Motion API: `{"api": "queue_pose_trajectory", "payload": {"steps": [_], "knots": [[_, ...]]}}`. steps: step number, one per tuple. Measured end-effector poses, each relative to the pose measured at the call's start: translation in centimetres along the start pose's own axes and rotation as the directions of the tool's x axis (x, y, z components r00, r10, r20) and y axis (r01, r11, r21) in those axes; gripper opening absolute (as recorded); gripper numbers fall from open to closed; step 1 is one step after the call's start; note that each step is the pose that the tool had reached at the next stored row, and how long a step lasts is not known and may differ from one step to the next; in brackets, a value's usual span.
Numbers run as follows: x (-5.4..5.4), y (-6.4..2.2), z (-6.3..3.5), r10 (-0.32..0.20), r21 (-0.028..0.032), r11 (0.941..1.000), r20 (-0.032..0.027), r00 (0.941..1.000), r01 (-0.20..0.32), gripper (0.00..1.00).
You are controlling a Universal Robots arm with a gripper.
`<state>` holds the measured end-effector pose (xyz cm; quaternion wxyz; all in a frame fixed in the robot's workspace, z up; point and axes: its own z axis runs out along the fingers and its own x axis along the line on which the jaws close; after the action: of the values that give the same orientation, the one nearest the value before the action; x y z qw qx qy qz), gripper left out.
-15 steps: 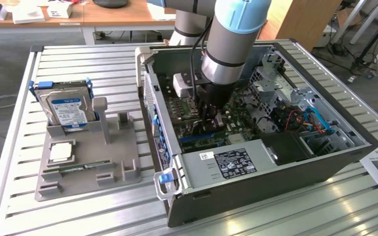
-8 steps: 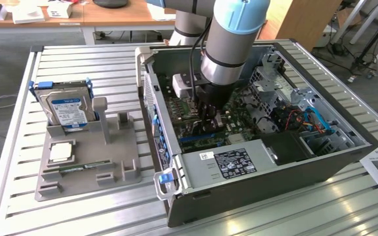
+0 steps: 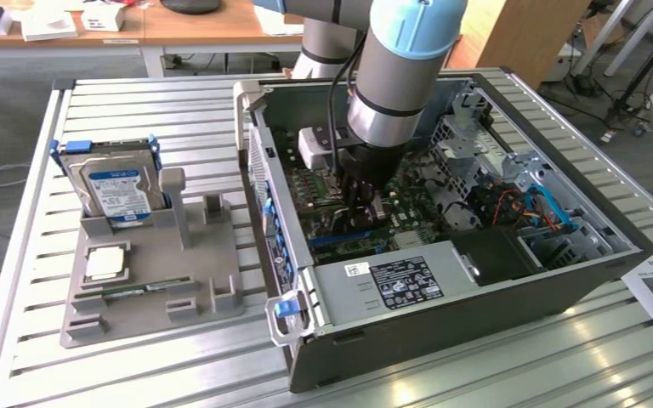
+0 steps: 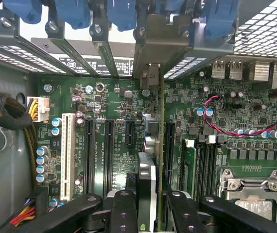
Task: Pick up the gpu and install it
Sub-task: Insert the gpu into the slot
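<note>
While the arm reaches down into the open computer case (image 3: pixel 553 280) on the slatted metal worktop (image 3: pixel 133 374), the tool (image 3: pixel 363 197) sits low over the green motherboard (image 4: pixel 109 104) — its black fingers (image 4: pixel 124 213) closed on the gpu (image 4: pixel 147 189). In the wrist view the card stands on edge between the fingers, running up toward the silver slot brackets (image 4: pixel 150 46) with blue clips at the case's rear wall, in line with one of the long black expansion slots (image 4: pixel 169 145); whether it is seated I cannot tell. On the exterior view's left, well apart from the case, a grey holder tray (image 3: pixel 150 289) carries a hard drive (image 3: pixel 116 191) with a blue label standing upright at its far end.
</note>
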<state>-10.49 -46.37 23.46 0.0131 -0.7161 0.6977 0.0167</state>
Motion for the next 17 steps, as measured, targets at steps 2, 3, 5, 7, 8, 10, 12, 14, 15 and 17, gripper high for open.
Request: {"api": "queue_pose_trajectory", "payload": {"steps": [2,3,5,7,8,10,12,14,15,17], "knots": [[0.0,0.0,0.01,0.0,0.0008,1.0,0.0001,1.0,0.0,0.28],[0.0,0.0,0.01,0.0,0.0013,1.0,0.0,1.0,0.0,0.28],[0.0,0.07,0.02,0.0,0.0075,1.0,-0.0002,1.0,0.0,0.28],[0.0,0.14,0.04,-0.001,0.0152,0.9999,-0.0005,1.0,0.001,0.28],[0.0,0.14,0.05,-0.001,0.0181,0.9998,-0.0005,1.0,0.001,0.28],[0.0,0.13,0.06,-0.001,0.0197,0.9998,-0.0005,1.0,0.001,0.28],[0.0,0.12,0.06,-0.001,0.0197,0.9998,-0.0004,1.0,0.001,0.28],[0.0,0.11,0.06,-0.001,0.0198,0.9998,-0.0004,1.0,0.001,0.28],[0.0,0.11,0.07,-0.001,0.0198,0.9998,-0.0004,1.0,0.001,0.28],[-0.01,0.14,0.07,-0.001,0.02,0.9998,-0.0004,1.0,0.001,0.28]]}}
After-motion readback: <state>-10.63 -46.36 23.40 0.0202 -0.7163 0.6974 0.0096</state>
